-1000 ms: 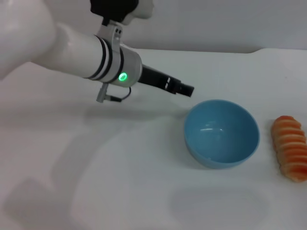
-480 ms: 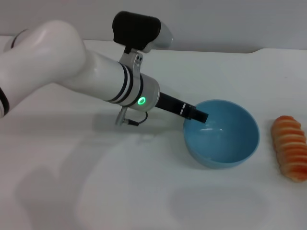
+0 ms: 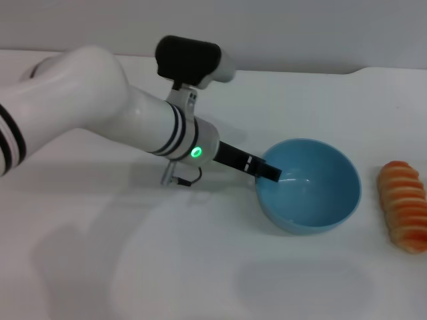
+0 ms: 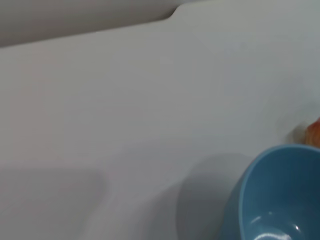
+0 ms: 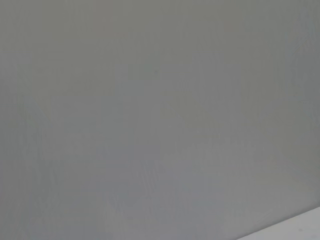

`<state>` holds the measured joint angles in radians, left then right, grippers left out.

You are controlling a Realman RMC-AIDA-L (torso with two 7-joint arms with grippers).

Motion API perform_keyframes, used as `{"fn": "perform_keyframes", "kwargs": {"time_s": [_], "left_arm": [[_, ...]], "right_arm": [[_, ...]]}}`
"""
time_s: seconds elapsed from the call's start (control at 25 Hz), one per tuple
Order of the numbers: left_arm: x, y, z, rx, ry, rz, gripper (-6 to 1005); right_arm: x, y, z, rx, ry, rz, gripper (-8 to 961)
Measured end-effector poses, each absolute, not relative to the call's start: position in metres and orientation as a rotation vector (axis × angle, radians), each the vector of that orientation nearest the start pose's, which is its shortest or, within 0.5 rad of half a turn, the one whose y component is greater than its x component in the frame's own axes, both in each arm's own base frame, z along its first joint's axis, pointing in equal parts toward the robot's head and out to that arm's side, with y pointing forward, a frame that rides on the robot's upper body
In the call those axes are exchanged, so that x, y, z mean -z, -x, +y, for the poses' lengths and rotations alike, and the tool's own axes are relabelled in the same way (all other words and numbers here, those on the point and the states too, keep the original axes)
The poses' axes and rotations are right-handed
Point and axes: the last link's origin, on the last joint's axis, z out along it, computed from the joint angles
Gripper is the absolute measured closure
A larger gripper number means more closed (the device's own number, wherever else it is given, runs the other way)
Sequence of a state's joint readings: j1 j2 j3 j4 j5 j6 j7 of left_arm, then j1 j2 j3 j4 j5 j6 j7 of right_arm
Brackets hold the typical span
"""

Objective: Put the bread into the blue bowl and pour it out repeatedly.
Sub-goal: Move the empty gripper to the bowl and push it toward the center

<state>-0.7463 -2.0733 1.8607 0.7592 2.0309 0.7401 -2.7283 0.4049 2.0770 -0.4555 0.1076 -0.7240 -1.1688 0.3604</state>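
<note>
- One arm works: the left arm reaches in from the left across the white table [image 3: 200, 267], a green light glowing on its wrist.
- Left gripper [image 3: 269, 173] has its dark tip at the near-left rim of the blue bowl [image 3: 309, 187], reaching just over the edge; whether its jaws are parted or closed, or grip the rim, I cannot tell.
- Blue bowl sits upright on the table, right of centre, with nothing visible inside; the left wrist view catches part of its rim and inner wall.
- Bread [image 3: 403, 205] lies on the table just right of the bowl, apart from it, its striped length running away from the robot.
- Right gripper does not appear; its wrist camera shows only a plain grey surface.
</note>
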Motion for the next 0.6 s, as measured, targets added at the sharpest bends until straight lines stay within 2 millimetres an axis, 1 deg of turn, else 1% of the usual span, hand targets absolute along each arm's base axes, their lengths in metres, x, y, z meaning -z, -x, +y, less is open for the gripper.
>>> {"fn": "perform_keyframes", "kwargs": {"time_s": [0.16, 0.36, 0.6], "left_arm": [[0.134, 0.178, 0.373, -0.046, 2.511, -1.226, 139], [0.135, 0.178, 0.373, -0.036, 2.505, -1.240, 138], [0.143, 0.182, 0.366, -0.051, 2.513, -1.245, 139]], "right_arm": [[-0.004, -0.395, 0.288, -0.686, 1.276, 0.905, 156], [-0.004, -0.395, 0.288, -0.685, 1.279, 0.905, 156], [-0.004, -0.396, 0.287, -0.683, 1.281, 0.906, 156]]}}
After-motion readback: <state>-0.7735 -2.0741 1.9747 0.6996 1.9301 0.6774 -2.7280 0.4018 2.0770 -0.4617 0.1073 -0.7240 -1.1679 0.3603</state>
